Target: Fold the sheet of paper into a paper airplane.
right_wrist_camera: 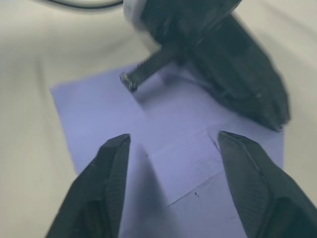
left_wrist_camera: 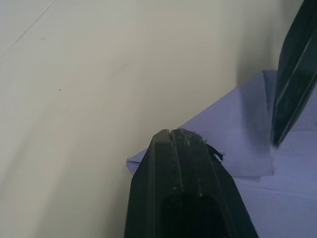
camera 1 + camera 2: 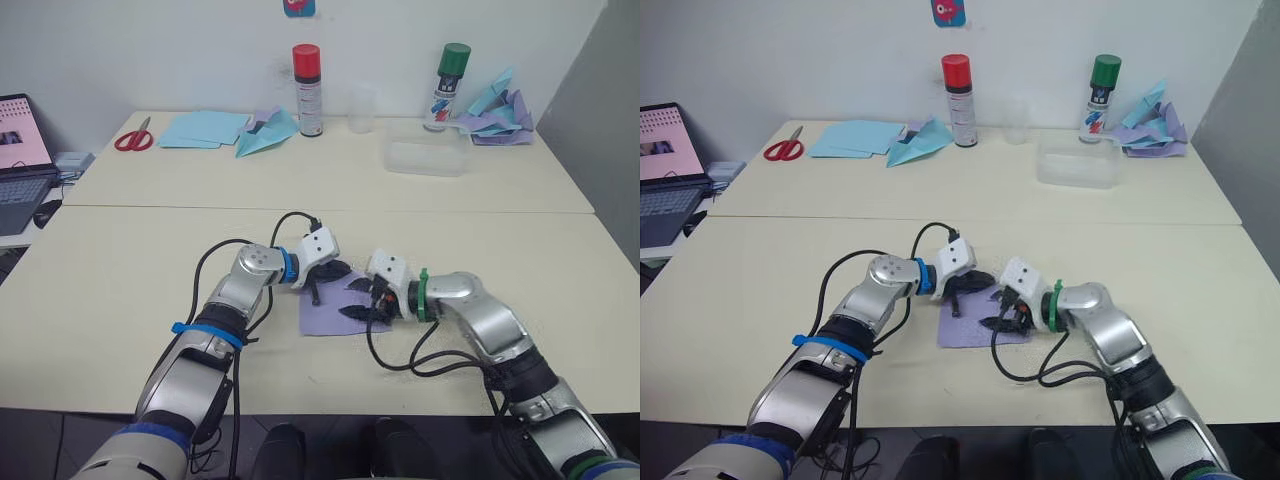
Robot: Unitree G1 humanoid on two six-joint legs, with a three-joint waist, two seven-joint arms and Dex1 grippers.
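The left gripper is shut and the right one open over the sheet of paper; uneven pressing risks a skewed crease.

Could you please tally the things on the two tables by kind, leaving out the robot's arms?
Spray cans: 2, red-capped and green-capped
Scissors: 1
Clear cup: 1
Clear tub: 1
Purple sheet: 1
Blue sheet stack: 1
Blue paper plane: 1
Crumpled paper heap: 1
Total: 9
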